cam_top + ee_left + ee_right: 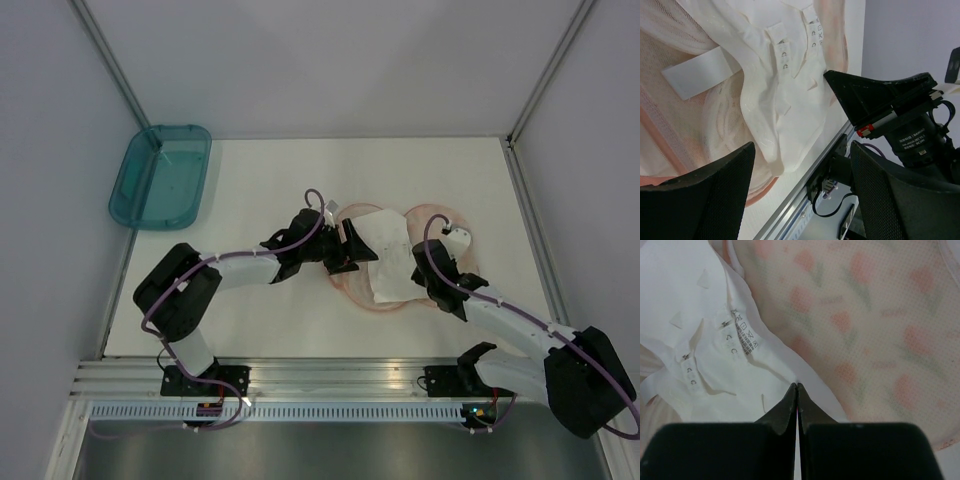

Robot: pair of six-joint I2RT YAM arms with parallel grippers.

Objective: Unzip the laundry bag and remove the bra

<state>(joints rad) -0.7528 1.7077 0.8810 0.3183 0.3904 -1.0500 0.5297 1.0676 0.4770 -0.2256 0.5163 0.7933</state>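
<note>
The laundry bag [455,222] lies unzipped and spread flat in two round cream-peach halves at mid-table. The white bra [388,255] lies across its middle, on top of the mesh. My left gripper [350,250] is open at the bag's left half, jaws wide and empty; in its wrist view [802,150] the bra [775,90] and the bag [690,130] lie just ahead. My right gripper [415,262] is shut, its tips [797,386] pinched at the bra's [700,340] right edge, beside the printed bag fabric [865,330].
A teal plastic tray [160,175] stands at the far left of the table. An aluminium rail [330,375] runs along the near edge. White walls enclose the table on three sides.
</note>
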